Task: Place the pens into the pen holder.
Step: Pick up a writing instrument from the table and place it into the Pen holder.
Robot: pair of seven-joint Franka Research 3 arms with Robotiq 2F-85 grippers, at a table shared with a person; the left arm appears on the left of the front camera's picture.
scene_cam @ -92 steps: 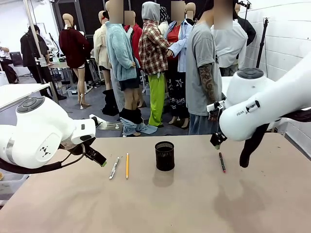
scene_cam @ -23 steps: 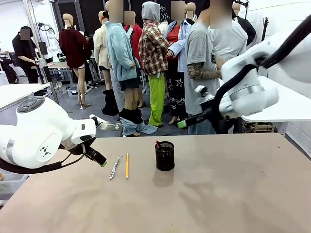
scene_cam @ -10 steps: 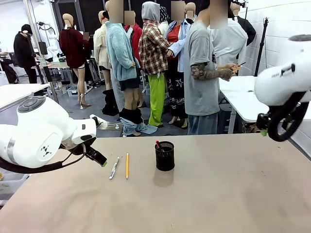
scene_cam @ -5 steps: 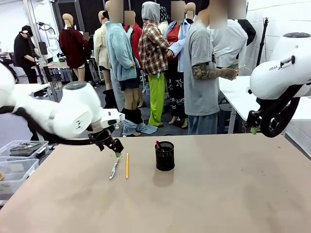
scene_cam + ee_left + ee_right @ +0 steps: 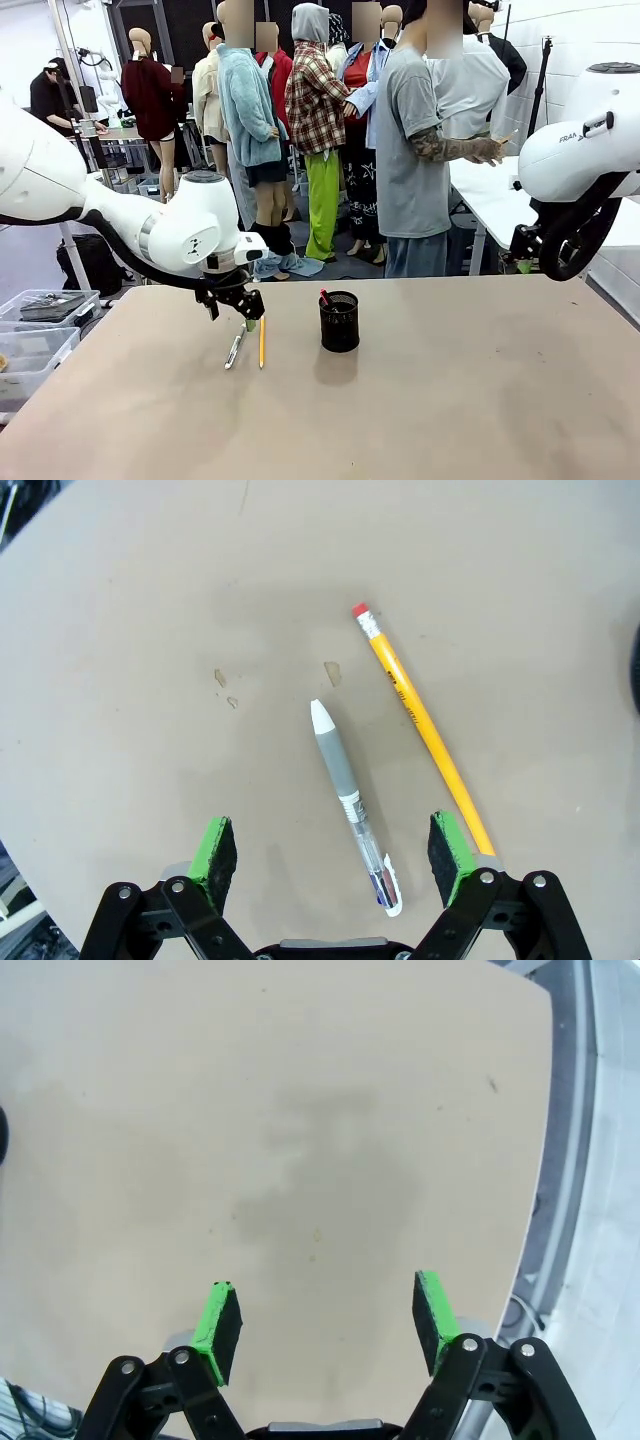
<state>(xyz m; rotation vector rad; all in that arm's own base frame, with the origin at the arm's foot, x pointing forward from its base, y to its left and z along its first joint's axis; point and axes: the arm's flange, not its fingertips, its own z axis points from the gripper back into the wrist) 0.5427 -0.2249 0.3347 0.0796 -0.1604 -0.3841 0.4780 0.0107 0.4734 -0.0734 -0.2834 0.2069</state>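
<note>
Left end effector spread wide over the grey-white plastic pen and yellow wooden pencil, both lying left of the black mesh pen holder. The red-ended dark pen stands inside it. Right end effector is spread wide too.

White pen: flat on the surface, lying between the open jaws of the left gripper, nearer the pad on the pencil's side; white tip points away from the jaws, grey grip, clear barrel.
Yellow pencil: flat, just beside the pen, red eraser end pointing away; its near end runs up to that pad, contact unclear.
Pen holder: black mesh cup, upright, beyond the pencil from the jaws.
Dark pen: leaning inside the holder, red end above the rim.
</note>
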